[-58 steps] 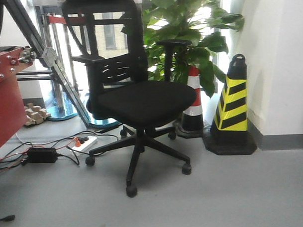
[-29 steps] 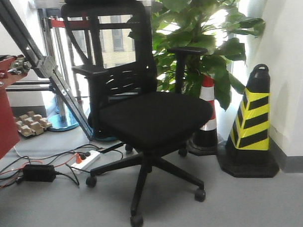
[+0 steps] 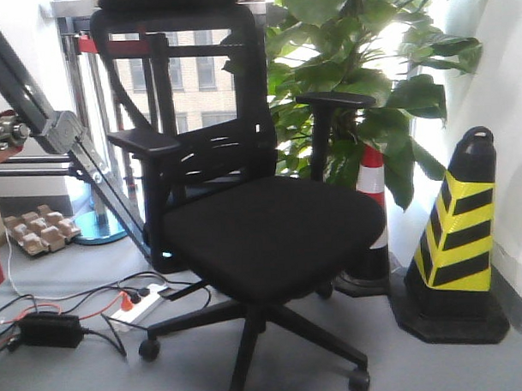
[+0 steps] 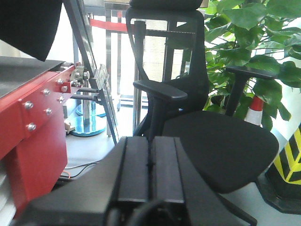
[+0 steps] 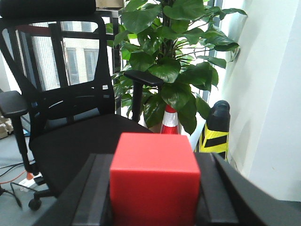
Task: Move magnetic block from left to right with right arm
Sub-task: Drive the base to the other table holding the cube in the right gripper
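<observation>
Right wrist view: the red cube sits clamped between the two dark fingers of the right gripper, one finger pressed to each side face, the cube's top and front faces exposed and level; the cube is held aloft, in front of the scene, touching nothing but the fingers. Left wrist view: the left gripper carries nothing, its two flat pads drawn together with only a thin seam between them. Front view: a black office chair with mesh back stands on the grey floor; a leafy plant rises behind it; a red-and-white cone stands just behind the seat's edge, and a yellow-and-black cone stands beside it, against the white wall; a white power strip and loose cables lie on the floor beside the chair base. A red metal frame with bolt heads fills the edge of the left wrist view.
</observation>
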Robot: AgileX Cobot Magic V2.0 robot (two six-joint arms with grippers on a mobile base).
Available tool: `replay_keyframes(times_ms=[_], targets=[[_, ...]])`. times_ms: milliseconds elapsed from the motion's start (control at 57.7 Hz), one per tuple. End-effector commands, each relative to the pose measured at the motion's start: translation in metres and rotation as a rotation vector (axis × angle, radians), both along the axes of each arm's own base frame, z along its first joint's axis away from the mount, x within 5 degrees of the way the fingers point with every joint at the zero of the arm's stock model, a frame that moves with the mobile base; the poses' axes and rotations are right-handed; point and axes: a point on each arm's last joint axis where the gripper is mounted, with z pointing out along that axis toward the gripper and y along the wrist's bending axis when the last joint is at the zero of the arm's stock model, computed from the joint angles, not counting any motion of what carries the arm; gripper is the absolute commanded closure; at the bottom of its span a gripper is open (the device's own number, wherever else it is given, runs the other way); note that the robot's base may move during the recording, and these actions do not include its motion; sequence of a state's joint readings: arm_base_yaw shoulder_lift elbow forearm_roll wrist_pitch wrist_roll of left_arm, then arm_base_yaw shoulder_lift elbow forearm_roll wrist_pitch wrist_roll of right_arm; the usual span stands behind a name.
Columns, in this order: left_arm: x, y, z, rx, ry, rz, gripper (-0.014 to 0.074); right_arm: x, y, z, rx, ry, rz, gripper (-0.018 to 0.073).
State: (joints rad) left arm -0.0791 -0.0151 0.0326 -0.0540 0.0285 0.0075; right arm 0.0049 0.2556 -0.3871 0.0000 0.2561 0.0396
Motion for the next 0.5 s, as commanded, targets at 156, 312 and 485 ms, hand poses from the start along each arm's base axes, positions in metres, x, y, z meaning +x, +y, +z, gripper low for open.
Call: replay_keyframes(times_ms=[156, 312, 485], targets=[[-0.0008, 0.0002, 0.0050, -0.017, -0.081, -0.001, 0.0722, -0.0005, -0.0005, 0.0176, -0.018, -0.109, -0.006, 0.0246], [-0.0008, 0.0002, 0.0050, -0.017, -0.081, -0.001, 0.0722, -0.0005, -0.0005, 0.0176, -0.018, -0.109, -0.006, 0.0246], [-0.0008, 0.0002, 0.0050, -0.017, -0.081, -0.001, 0.0722, -0.0005, -0.0005, 0.0176, -0.018, -0.109, -0.006, 0.0246]])
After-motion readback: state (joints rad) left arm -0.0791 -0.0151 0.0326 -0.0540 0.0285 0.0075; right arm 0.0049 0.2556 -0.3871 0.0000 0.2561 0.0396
